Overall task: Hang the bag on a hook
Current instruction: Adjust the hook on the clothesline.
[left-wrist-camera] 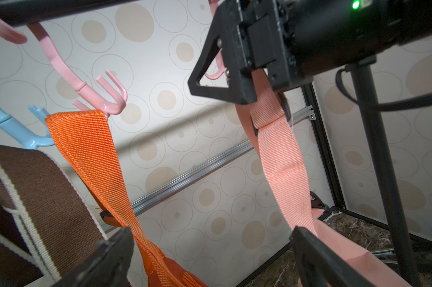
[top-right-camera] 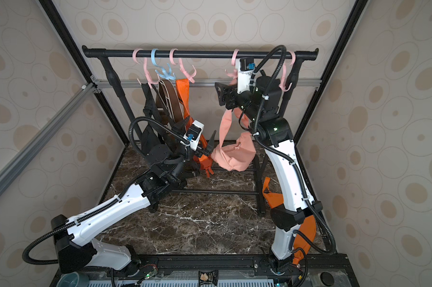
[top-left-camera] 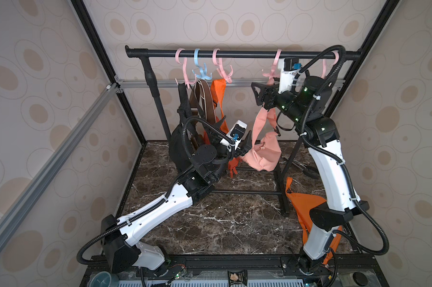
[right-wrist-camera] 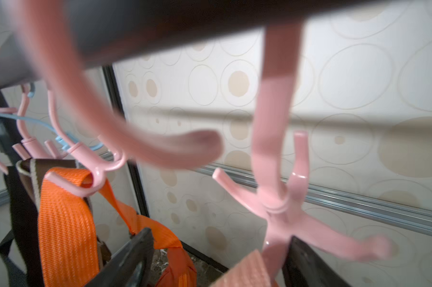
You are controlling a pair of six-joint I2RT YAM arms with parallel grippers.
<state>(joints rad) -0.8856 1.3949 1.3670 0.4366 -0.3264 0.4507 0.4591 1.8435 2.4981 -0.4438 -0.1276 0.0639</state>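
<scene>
Pink strap (right-wrist-camera: pixel 242 269) hangs on pink hook (right-wrist-camera: pixel 272 193) prong: right gripper (right-wrist-camera: pixel 220 237) spread, strap loose between its jaws; draw back gently. Left gripper (left-wrist-camera: pixel 211 230) spread.

bag (top-left-camera: pixel 262 154) beneath hook (top-left-camera: pixel 272 70), hook on rail (top-left-camera: pixel 235 53)

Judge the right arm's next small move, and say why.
Probably draw back slightly and leave the strap on a prong of the pink hook: it lies between the right gripper's parted jaws just under that hook, seemingly already caught, with the bag hanging below.
</scene>
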